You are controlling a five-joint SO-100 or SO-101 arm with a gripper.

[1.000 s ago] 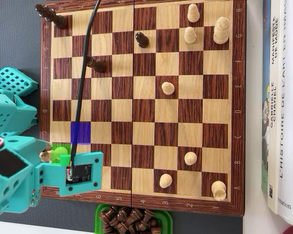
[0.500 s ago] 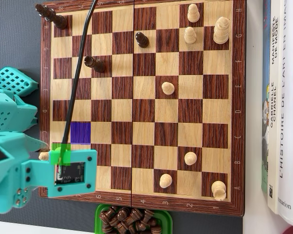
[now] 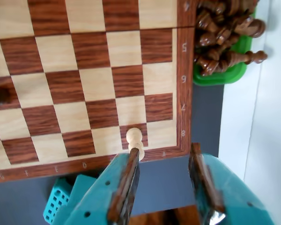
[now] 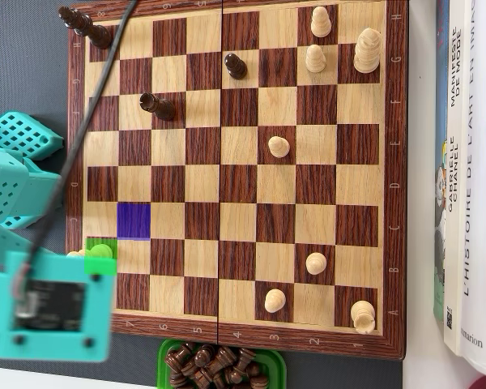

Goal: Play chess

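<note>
As we compare with a second ago, our gripper (image 3: pixel 164 161) has drawn back off the chessboard (image 4: pixel 240 340). Its jaws are released and empty. The light pawn (image 3: pixel 134 138) stands alone on the green-marked edge square, so placement seems done.

Eight light pieces (image 4: pixel 279 147) and three dark pieces (image 4: pixel 235 65) on one board (image 4: pixel 240 184) — one heaped tray (image 4: pixel 164 354).

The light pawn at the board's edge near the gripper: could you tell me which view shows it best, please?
The wrist view: the light pawn stands whole, just ahead of the open fingers. In the overhead view, the pawn is mostly hidden by the arm and a green overlay.
</note>
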